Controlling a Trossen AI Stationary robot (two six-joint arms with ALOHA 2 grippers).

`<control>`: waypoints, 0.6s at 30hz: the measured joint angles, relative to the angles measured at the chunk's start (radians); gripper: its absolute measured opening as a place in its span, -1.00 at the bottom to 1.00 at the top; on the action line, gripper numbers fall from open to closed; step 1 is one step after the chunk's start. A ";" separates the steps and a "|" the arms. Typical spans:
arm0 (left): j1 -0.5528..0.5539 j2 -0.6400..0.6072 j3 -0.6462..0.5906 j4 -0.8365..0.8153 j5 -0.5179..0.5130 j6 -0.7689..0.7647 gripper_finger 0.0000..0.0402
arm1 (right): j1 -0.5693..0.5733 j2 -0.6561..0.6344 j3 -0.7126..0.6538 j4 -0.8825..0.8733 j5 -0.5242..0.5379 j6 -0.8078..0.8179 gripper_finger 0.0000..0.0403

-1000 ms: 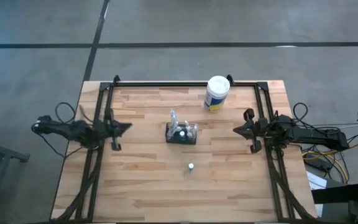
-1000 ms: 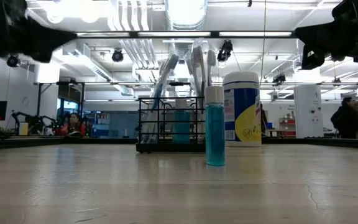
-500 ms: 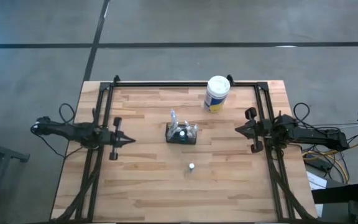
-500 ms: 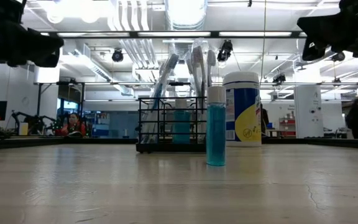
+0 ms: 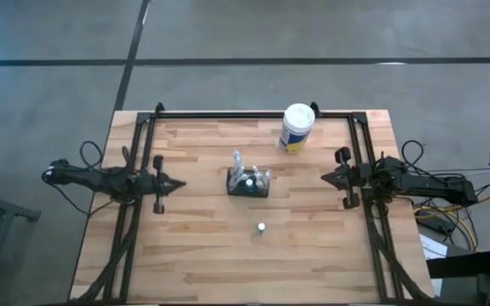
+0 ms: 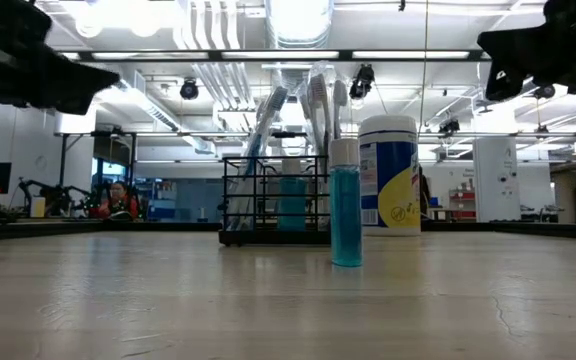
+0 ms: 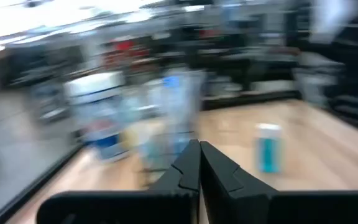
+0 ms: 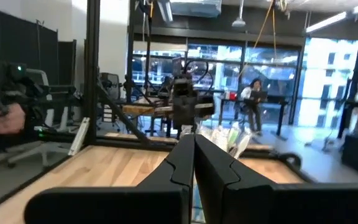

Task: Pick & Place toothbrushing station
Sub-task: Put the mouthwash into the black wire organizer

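Note:
The toothbrushing station, a small black mesh caddy [image 5: 249, 182], stands on its base at the table's middle with toothbrushes upright in it. It also shows in the low view [image 6: 273, 200] and blurred in the left wrist view [image 7: 166, 124]. My left gripper [image 5: 182, 183] is shut and empty, held above the table to the caddy's left and pointing at it; its wrist view shows the shut fingertips [image 7: 199, 149]. My right gripper [image 5: 323, 178] is shut and empty, above the table to the caddy's right [image 8: 193, 140].
A white canister with a yellow-blue label [image 5: 297, 127] stands beyond and a little right of the caddy. A small blue bottle with a white cap [image 5: 262, 228] stands nearer the front edge [image 6: 346, 215]. Black frame rails [image 5: 253, 114] run along the left, right and far sides. People show in the room behind.
My left gripper has swung toward the table's near edge, then a little way back toward the far edge, and now points level at the caddy, still shut. The caddy, bottle and canister have kept still.

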 joint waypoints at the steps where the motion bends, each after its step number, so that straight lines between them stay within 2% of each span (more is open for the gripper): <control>1: 0.002 0.000 0.002 -0.006 -0.072 -0.026 -0.98 | 0.000 0.003 0.000 -0.002 0.000 0.023 -0.96; 3: 0.006 0.001 0.021 -0.054 -0.183 -0.068 -0.99 | 0.007 0.020 0.000 0.013 -0.001 0.071 -0.96; 4: 0.009 0.001 0.033 -0.092 -0.207 -0.080 -0.99 | 0.019 0.032 0.003 0.013 -0.001 0.088 -0.96; 8: 0.011 0.001 0.070 -0.175 -0.177 -0.129 -0.98 | 0.106 0.134 0.051 0.002 0.020 0.112 -0.96; 11: 0.011 0.001 0.074 -0.173 -0.169 -0.163 -0.98 | 0.192 0.258 0.136 -0.055 0.117 0.125 -0.96; 15: 0.012 0.001 0.070 -0.166 -0.169 -0.183 -0.97 | 0.294 0.484 0.323 -0.241 0.229 0.164 -0.94; 18: 0.012 0.001 0.064 -0.168 -0.169 -0.183 -0.95 | 0.345 0.674 0.479 -0.397 0.267 0.196 -0.86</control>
